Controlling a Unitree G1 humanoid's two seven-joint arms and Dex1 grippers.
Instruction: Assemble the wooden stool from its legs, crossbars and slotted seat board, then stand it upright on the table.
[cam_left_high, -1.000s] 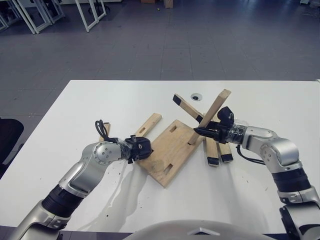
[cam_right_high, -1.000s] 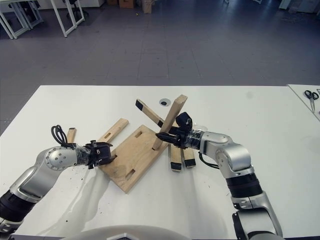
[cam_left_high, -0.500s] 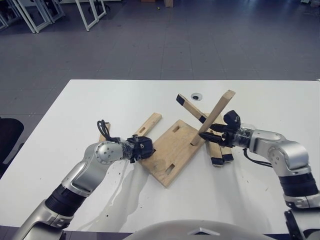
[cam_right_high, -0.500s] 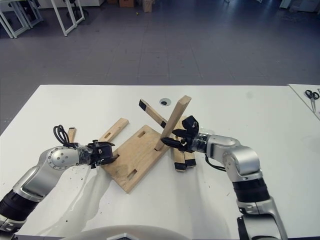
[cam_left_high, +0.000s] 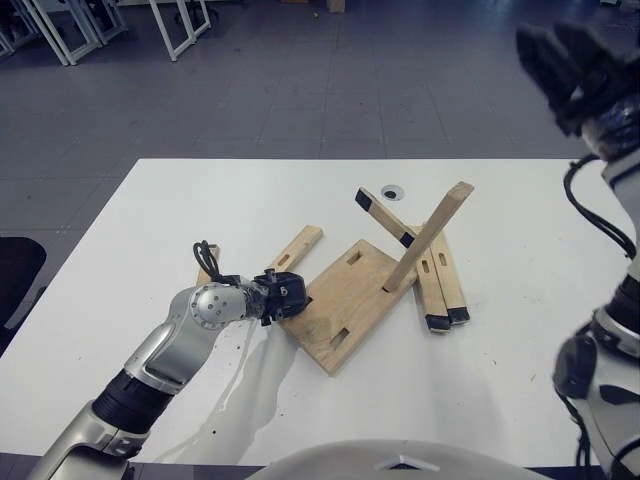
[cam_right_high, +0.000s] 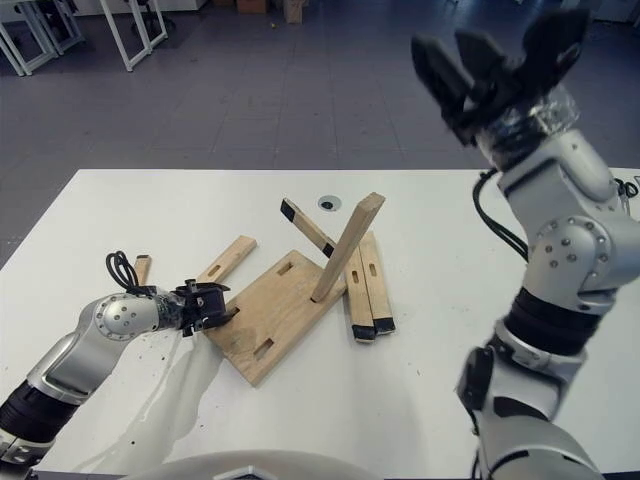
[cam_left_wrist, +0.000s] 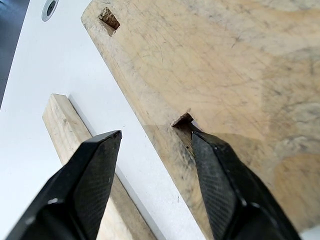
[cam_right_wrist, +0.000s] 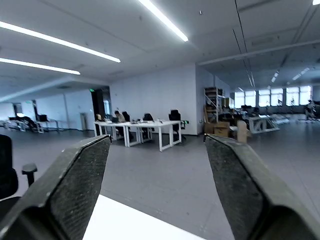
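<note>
The slotted seat board (cam_left_high: 345, 300) lies flat on the white table (cam_left_high: 180, 210). One leg (cam_left_high: 430, 235) stands tilted in a slot at the board's far right corner. Behind it, a black-tipped leg (cam_left_high: 385, 215) leans across. Two more black-tipped legs (cam_left_high: 442, 290) lie flat to the right of the board. My left gripper (cam_left_high: 283, 297) sits open at the board's left corner, its fingers astride the board's edge (cam_left_wrist: 165, 135), one finger (cam_left_wrist: 220, 190) over a slot. My right gripper (cam_right_high: 500, 60) is held high above the table, open with nothing in it.
A loose crossbar (cam_left_high: 298, 247) lies just beyond the left gripper, and a short wooden piece (cam_left_high: 210, 262) lies farther left. A round cable hole (cam_left_high: 393, 190) marks the far middle of the table. Scissors (cam_right_high: 622, 188) lie at the table's right edge.
My right gripper let go of the tilted leg and rose high off the table. The leg stays leaning in its slot. The left gripper has kept its place.
</note>
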